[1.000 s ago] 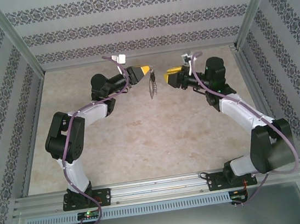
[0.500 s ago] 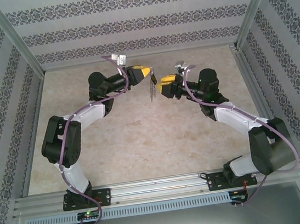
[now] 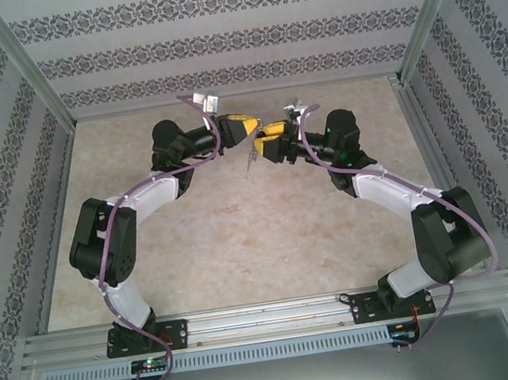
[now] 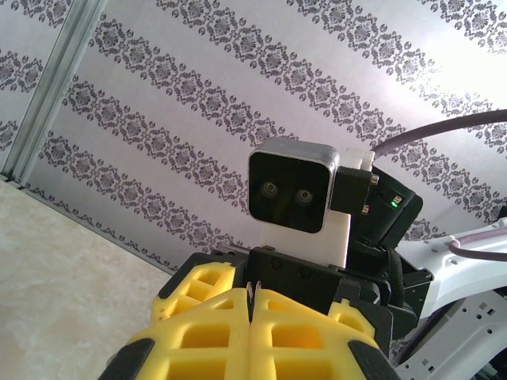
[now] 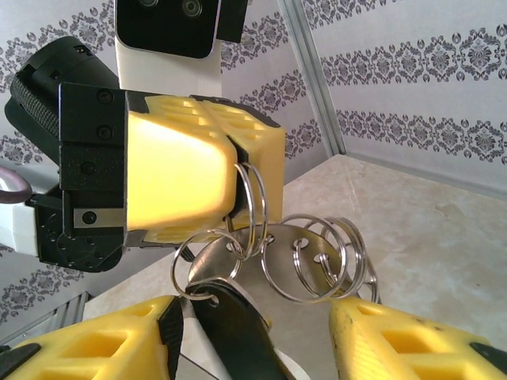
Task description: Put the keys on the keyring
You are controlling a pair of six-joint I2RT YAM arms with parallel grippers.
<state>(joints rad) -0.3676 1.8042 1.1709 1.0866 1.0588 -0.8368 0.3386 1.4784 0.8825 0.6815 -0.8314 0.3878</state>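
The left claw [image 3: 252, 131], shut tight on the keyring [image 5: 310, 258], holds it above the table [image 3: 242, 238]; coils and a dark key [image 5: 231, 323] hang below that claw. The right claw [image 5: 253, 348] faces it, half open, gripping nothing, fingers either side of the key

Robot lab test cell, not a home. Giveaways: bare aluminium frame posts [image 3: 22, 61] boxing in the workspace, with flat wallpaper-print panels [image 3: 216, 40] on three sides acting as backdrop only. Beige stone-look desk [image 3: 242, 238] inside the frame. Left arm [image 3: 117, 255] and right arm [image 3: 404, 194] are bolted to an extrusion rail [image 3: 271, 317] at the near edge, with a vented strip [image 3: 275, 348] below it. Purple cables [image 3: 486, 244] run along the arms. A wrist camera module [image 4: 291, 188] is mounted on the right arm.
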